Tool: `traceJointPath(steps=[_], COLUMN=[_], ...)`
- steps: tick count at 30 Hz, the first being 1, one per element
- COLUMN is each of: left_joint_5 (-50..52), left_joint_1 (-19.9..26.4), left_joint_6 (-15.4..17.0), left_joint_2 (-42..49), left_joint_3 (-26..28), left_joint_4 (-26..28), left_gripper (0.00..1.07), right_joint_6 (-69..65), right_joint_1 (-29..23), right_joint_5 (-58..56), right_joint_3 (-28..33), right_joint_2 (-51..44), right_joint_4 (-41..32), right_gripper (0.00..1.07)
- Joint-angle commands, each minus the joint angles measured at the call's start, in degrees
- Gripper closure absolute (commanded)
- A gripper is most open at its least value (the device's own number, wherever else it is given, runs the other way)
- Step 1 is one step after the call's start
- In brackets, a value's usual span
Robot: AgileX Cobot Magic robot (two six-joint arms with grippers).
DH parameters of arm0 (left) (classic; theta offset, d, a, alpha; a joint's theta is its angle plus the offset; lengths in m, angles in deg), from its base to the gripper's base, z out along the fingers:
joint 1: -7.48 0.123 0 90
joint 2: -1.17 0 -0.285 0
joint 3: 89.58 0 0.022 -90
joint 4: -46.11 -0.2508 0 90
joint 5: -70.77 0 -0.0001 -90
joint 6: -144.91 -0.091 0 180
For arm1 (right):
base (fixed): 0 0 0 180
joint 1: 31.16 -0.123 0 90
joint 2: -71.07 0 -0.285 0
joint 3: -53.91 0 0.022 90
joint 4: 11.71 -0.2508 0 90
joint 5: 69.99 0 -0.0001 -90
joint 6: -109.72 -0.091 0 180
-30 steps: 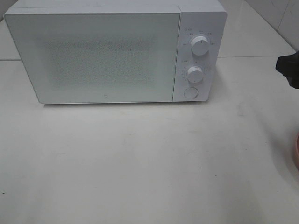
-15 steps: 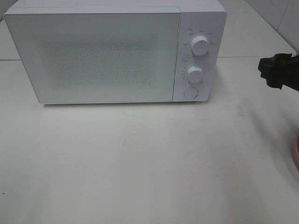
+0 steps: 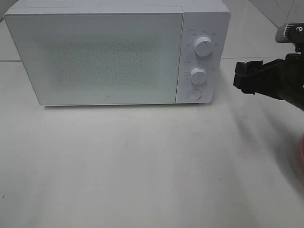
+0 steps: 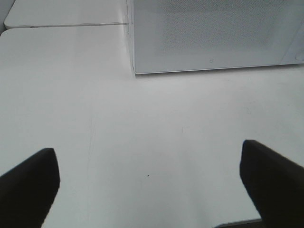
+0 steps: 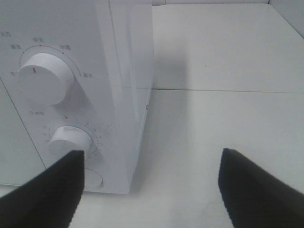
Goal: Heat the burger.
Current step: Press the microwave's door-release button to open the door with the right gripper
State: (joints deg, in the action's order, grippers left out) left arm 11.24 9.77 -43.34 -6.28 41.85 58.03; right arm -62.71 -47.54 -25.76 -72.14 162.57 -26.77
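The burger is out of view in every frame. A white microwave stands at the back of the table with its door shut. It also shows in the left wrist view and the right wrist view. My right gripper hangs open and empty just right of the microwave's control panel, level with the lower knob. In its own view the right gripper faces that knob and the upper knob. My left gripper is open over bare table in front of the microwave.
A sliver of a pink plate shows at the right edge of the table. A round button sits under the two knobs. The white tabletop spreads in front of the microwave.
My right gripper has moved left from the picture's right edge to just beside the microwave's control panel. The microwave has not moved.
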Motion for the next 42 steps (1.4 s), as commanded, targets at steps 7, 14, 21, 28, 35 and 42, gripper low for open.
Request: traceJointPath(steps=[7,14,21,28,35,42], left_joint_5=[0.6,0.6,0.6,0.6,0.6,0.6], left_joint_1=[0.1,0.1,0.1,0.1,0.1,0.1], left_joint_6=[0.1,0.1,0.1,0.1,0.1,0.1], left_joint_2=[1.4,1.4,1.4,1.4,1.4,1.4], left_joint_3=[-0.2,-0.2,-0.2,-0.2,-0.2,-0.2], left_joint_4=[0.2,0.2,0.2,0.2,0.2,0.2], left_gripper=[0.09,0.09,0.09,0.09,0.09,0.09], right_joint_6=[4.6,9.1,9.2,9.2,8.9,2.9], right_joint_1=[-9.5,-18.6,-25.2,-29.3,-31.8,-31.8], right_joint_5=[9.7,20.5,27.6,30.1,30.6,30.4], right_joint_3=[-0.1,-0.1,-0.1,-0.1,-0.1,-0.1], right_joint_2=[4.3,11.2,16.1,19.7,20.7,20.7], right_joint_4=[-11.4,-22.0,-27.0,-30.7,-32.6,-32.6], right_gripper=[0.32,0.32,0.32,0.34,0.39,0.4])
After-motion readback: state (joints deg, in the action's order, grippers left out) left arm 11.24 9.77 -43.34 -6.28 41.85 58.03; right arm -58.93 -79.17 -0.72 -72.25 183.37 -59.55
